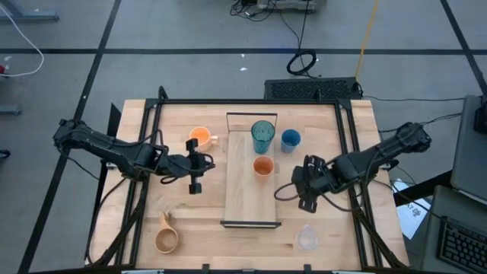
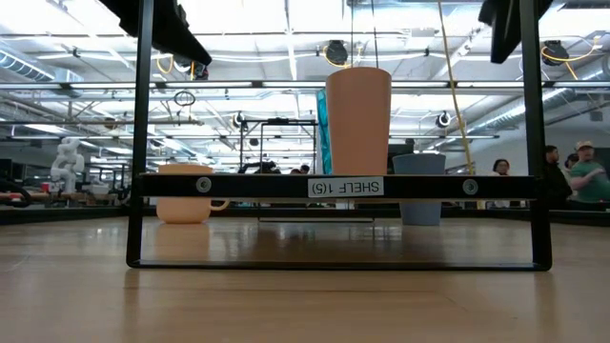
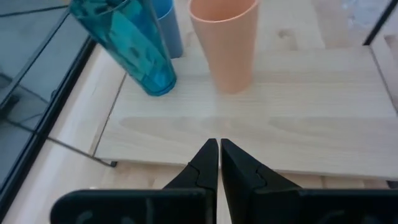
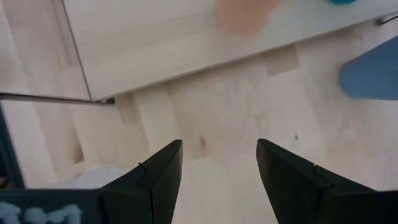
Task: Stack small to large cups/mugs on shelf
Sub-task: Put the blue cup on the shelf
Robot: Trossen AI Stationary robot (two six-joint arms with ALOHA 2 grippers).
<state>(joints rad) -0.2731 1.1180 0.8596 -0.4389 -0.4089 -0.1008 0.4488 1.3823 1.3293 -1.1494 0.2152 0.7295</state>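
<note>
The pale shelf (image 1: 250,183) lies along the table's middle. On it stand the teal tumbler (image 1: 262,135) at the far end and the small orange cup (image 1: 262,167) nearer. The blue cup (image 1: 290,140) stands on the table right of the shelf. The orange handled mug (image 1: 200,138) stands left of it. The tan wooden mug (image 1: 167,240) lies near left. The clear cup (image 1: 306,239) stands near right. My left gripper (image 3: 219,155) is shut and empty, left of the shelf. My right gripper (image 4: 219,152) is open and empty, right of the shelf.
A black frame (image 1: 160,114) runs around the table. The near half of the shelf board (image 1: 249,205) is bare. In the low view the shelf's black end frame (image 2: 334,187) stands close, with the orange cup (image 2: 358,119) and the orange mug (image 2: 184,205) behind it. People show in the room beyond.
</note>
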